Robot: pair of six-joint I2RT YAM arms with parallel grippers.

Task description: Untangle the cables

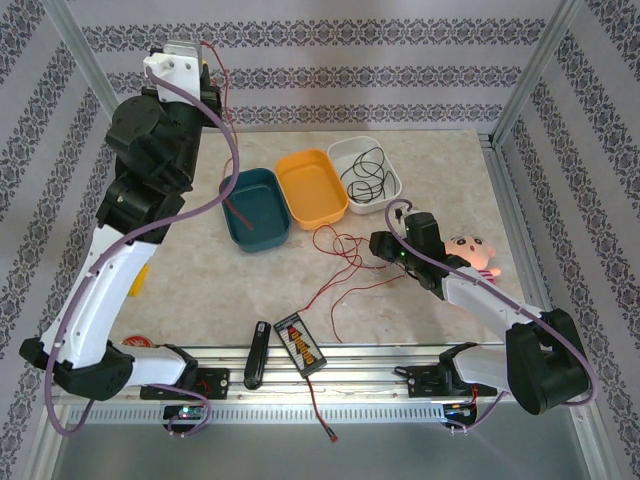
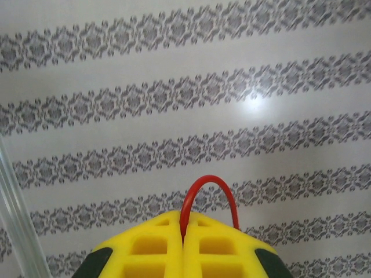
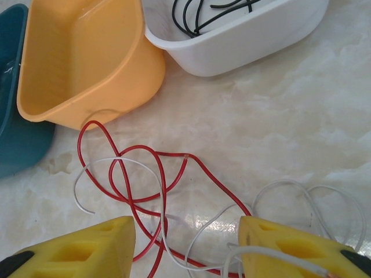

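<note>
1. Pinching a thin red cable (image 2: 184,214) between its yellow fingers (image 2: 151,249), the left gripper (image 2: 184,234) is fully closed. A short arch of the cable stands up past the fingertips against the patterned wallpaper.
2. In the top view the left arm is raised to the upper left of the frame. A red strand hangs down from it, and a red end lies inside the teal oval plastic tray (image 1: 262,243).
3. The right gripper (image 3: 186,231) sits low over the pale marble tabletop (image 3: 290,127) at centre right of the top view. Its jaws stand apart and clamp nothing.
4. More loops of red cable lie flat on the tabletop, running from just below the orange oval plastic tray (image 3: 116,87) down into the gap between the right gripper's two fingers.
5. A thin pale white cable (image 3: 116,158) crosses in and out of those red loops. One strand passes through the same gap, further loops lie at the lower right of the right wrist view, and another strand rests across the top of the right-hand finger.
6. A thin black cable (image 3: 232,14) lies coiled by itself in the white oval plastic tray (image 3: 232,58). That is at the top of the right wrist view, apart from the gripper and from the red and white tangle.
7. The three trays stand side by side and touching, teal, orange and white from left to right.
</note>
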